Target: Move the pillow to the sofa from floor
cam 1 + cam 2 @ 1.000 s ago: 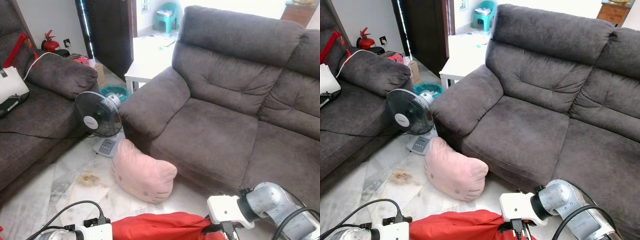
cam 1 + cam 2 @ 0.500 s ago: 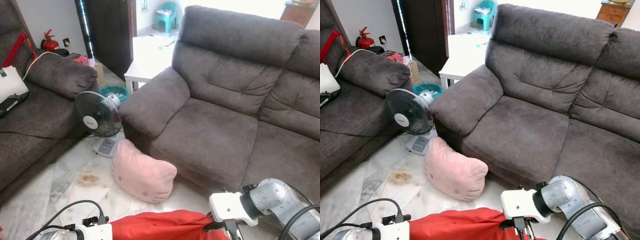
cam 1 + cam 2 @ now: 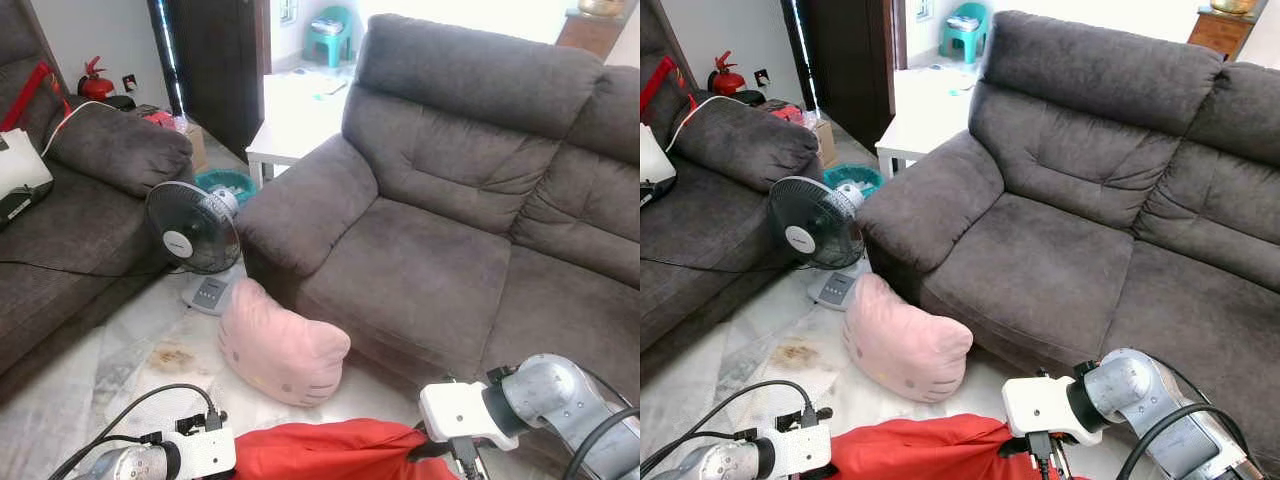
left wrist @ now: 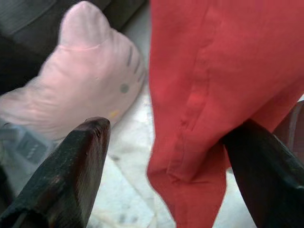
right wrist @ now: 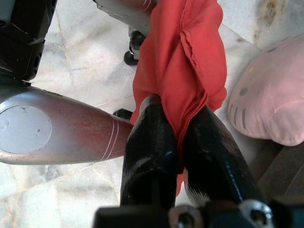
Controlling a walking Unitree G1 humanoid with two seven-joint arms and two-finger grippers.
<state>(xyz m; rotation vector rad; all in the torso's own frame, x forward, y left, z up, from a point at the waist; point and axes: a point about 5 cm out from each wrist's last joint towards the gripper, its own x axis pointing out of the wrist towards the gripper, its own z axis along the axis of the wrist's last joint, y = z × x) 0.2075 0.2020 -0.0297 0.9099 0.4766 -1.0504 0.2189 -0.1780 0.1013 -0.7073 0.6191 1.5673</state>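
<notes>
Two tools sat nearest the camera: right tool (image 5: 178, 142) clamped on red cloth (image 3: 930, 450); left tool (image 4: 161, 175) spread apart around the cloth's other end. Left wrist had come further into view than 1.0 s ago. Pink pillow (image 3: 280, 345) unchanged on the floor (image 3: 130, 370), against the grey sofa (image 3: 430, 270) front, fan (image 3: 192, 228) beyond.
</notes>
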